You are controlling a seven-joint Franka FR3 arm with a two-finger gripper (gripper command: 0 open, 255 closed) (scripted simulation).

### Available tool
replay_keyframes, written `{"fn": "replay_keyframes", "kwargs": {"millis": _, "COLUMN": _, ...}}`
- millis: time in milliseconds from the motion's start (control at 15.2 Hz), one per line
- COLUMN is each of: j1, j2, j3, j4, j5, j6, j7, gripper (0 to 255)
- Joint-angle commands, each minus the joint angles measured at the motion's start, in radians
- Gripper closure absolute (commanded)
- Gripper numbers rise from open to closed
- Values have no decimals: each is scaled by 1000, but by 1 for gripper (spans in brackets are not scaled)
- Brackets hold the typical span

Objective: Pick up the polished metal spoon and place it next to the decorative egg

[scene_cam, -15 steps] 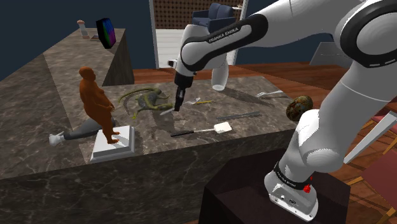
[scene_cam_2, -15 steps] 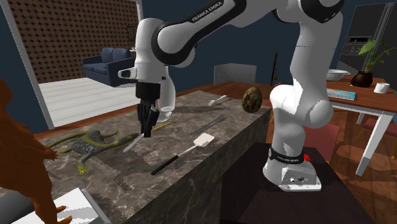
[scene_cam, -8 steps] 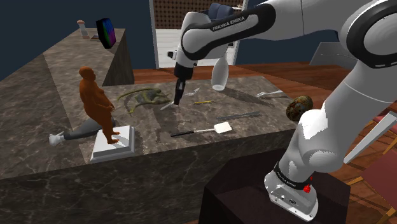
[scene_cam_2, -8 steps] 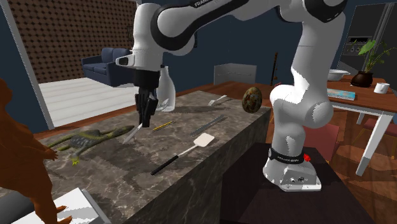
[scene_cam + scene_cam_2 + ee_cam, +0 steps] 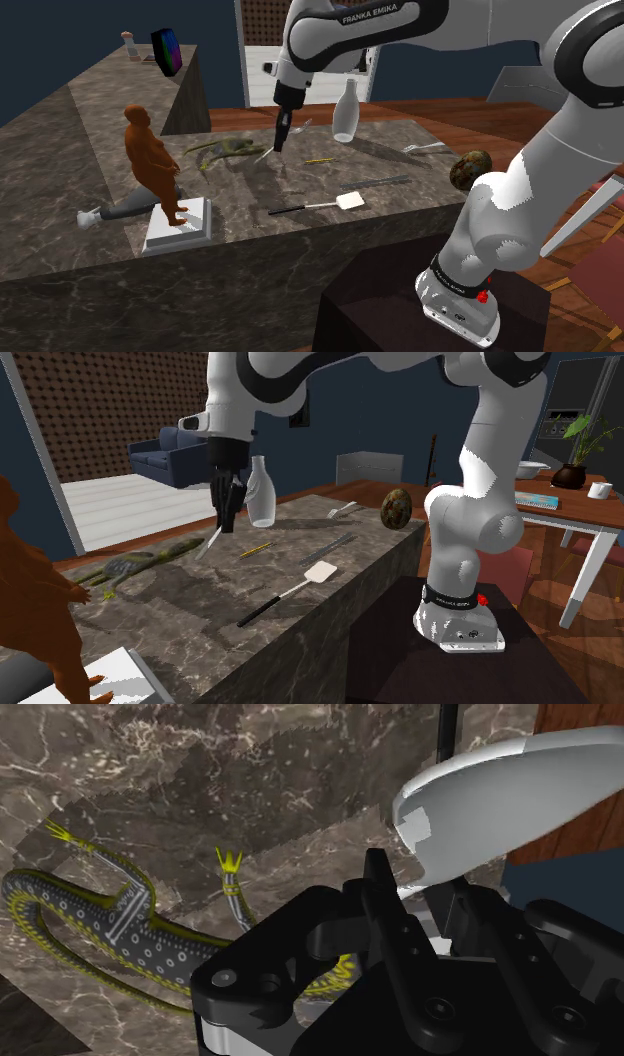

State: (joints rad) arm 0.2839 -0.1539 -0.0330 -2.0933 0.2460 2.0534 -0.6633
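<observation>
My gripper [image 5: 283,135] [image 5: 226,512] hangs above the marble counter [image 5: 300,225], shut on the handle of a shiny metal spoon [image 5: 268,153] [image 5: 210,540]. The spoon slants down from the fingers, clear of the surface. In the wrist view its pale bowl [image 5: 500,799] sticks out just beyond the black fingertips [image 5: 385,914]. The speckled brown egg [image 5: 469,170] [image 5: 397,509] stands upright at the counter's corner nearest the arm's stand, well away from the gripper.
A toy lizard [image 5: 225,150] [image 5: 120,919] lies beside the gripper. A clear bottle [image 5: 345,110], a fork [image 5: 425,148], a pencil [image 5: 319,160], a thin grey bar [image 5: 378,183] and a spatula [image 5: 320,206] lie between the gripper and the egg. A brown statue [image 5: 152,165] stands on a white base.
The gripper has risen from just above the counter with the spoon clasped in it and drifted a little toward the lizard's side. The spoon now hangs clear of the marble.
</observation>
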Motion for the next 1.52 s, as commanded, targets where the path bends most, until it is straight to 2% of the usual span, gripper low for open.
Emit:
{"fn": "replay_keyframes", "kwargs": {"millis": 0, "j1": 0, "j2": -5, "j3": 0, "j4": 22, "j5": -3, "j6": -25, "j7": 7, "gripper": 255}}
{"fn": "replay_keyframes", "kwargs": {"millis": 528, "j1": -2, "j2": -15, "j3": -1, "j4": 114, "j5": -14, "j6": -125, "j7": 30, "gripper": 255}}
{"fn": "replay_keyframes", "kwargs": {"millis": 990, "j1": -59, "j2": -191, "j3": -81, "j4": -54, "j5": -36, "j6": -161, "j7": -91, "gripper": 255}}
{"fn": "replay_keyframes", "kwargs": {"millis": 1452, "j1": -125, "j2": -336, "j3": -177, "j4": -163, "j5": -90, "j6": -222, "j7": -215, "gripper": 255}}
